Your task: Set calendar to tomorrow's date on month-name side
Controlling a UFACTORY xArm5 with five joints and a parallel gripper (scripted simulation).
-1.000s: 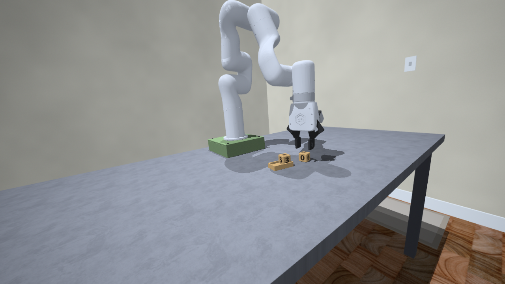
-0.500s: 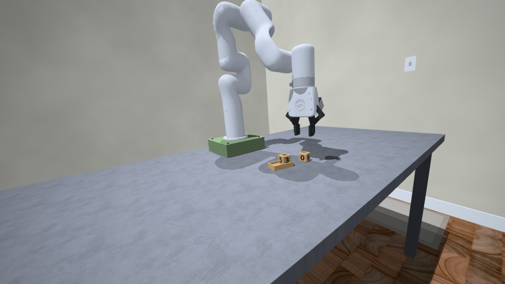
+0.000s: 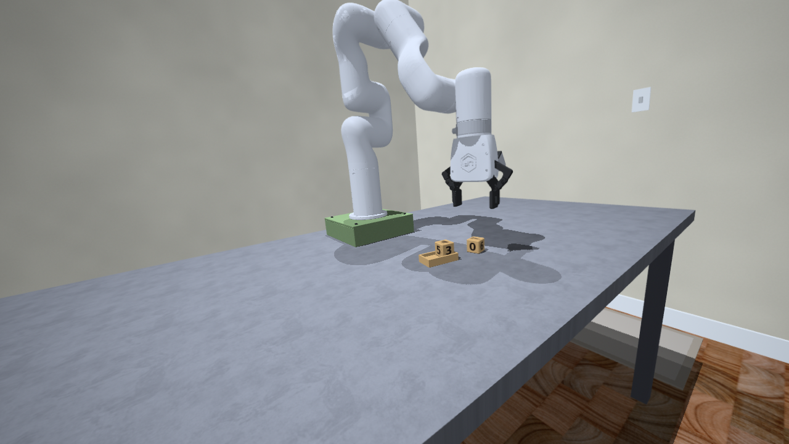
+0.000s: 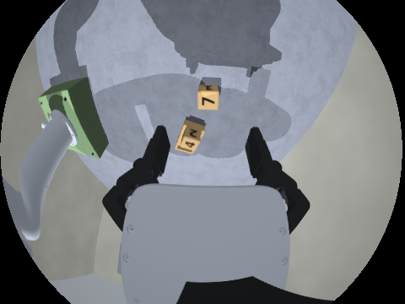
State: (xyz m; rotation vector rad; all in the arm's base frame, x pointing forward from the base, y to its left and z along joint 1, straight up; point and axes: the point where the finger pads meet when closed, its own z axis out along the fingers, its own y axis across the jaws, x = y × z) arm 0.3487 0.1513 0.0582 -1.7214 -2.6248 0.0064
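cube (image 3: pixel 475 244) beside tray (image 3: pixel 431 259), gripper (image 3: pixel 477 195) above

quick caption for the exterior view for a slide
Open gripper hovers above one number cube on the table; the other cube stands in the wooden tray.

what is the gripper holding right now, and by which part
Nothing. The gripper hangs wide open above the table, clear of both cubes: one lies on the table, the other stands in the tray.

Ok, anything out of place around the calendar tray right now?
Yes. One cube, showing 0, sits on the table to the right of the tray, apart from it. Only the other cube stands in the tray. The gripper hangs open above, holding nothing.
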